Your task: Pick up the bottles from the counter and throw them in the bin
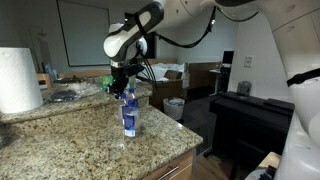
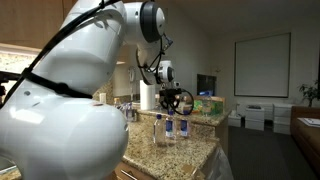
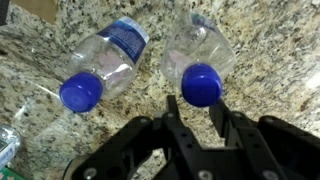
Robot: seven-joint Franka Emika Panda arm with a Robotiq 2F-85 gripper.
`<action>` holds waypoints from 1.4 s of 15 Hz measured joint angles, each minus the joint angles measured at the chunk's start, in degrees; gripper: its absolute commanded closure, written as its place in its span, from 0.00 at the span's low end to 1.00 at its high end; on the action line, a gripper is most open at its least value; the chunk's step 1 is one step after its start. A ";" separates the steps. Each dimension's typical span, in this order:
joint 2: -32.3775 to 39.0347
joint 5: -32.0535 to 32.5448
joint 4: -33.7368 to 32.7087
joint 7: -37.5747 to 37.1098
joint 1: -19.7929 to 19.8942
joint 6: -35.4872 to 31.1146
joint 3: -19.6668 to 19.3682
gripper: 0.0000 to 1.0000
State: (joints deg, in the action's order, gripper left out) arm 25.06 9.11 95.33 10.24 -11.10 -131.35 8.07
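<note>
In an exterior view: paper-towel roll (image 1: 15, 80) at the left end of the desk (image 1: 70, 140), pale bin (image 1: 173, 107) beyond its right corner, black cabinet (image 1: 255, 120) further right. Wrist view: blue-labelled bottle (image 3: 108, 58) left, second bottle (image 3: 198, 50) right, upright on speckled granite; pincer (image 3: 197, 108) spread, empty, over the second's cap.

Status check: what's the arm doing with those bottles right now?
Claw straddling one bottle at its cap, grip unclear. Blue-labelled bottle beside it, both upright on counter. Nothing in the way.
</note>
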 measured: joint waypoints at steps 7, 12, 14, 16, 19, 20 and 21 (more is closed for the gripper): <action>-0.05 0.02 -0.02 -0.01 0.00 1.59 -0.17 0.00; -0.43 0.03 -0.02 -0.01 0.00 3.08 -0.17 0.40; -0.52 0.05 -0.03 -0.01 -0.01 3.69 -0.17 0.54; -0.58 0.08 -0.05 -0.01 -0.02 4.41 -0.17 0.67; -0.72 0.16 -0.19 -0.01 -0.02 5.65 -0.19 0.86; -0.74 0.19 -0.33 -0.01 -0.02 5.96 -0.20 0.90; -0.79 0.24 -0.53 -0.01 -0.02 6.20 -0.21 0.90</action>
State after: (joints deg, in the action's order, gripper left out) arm 24.27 9.35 94.80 10.23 -11.12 -125.15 7.85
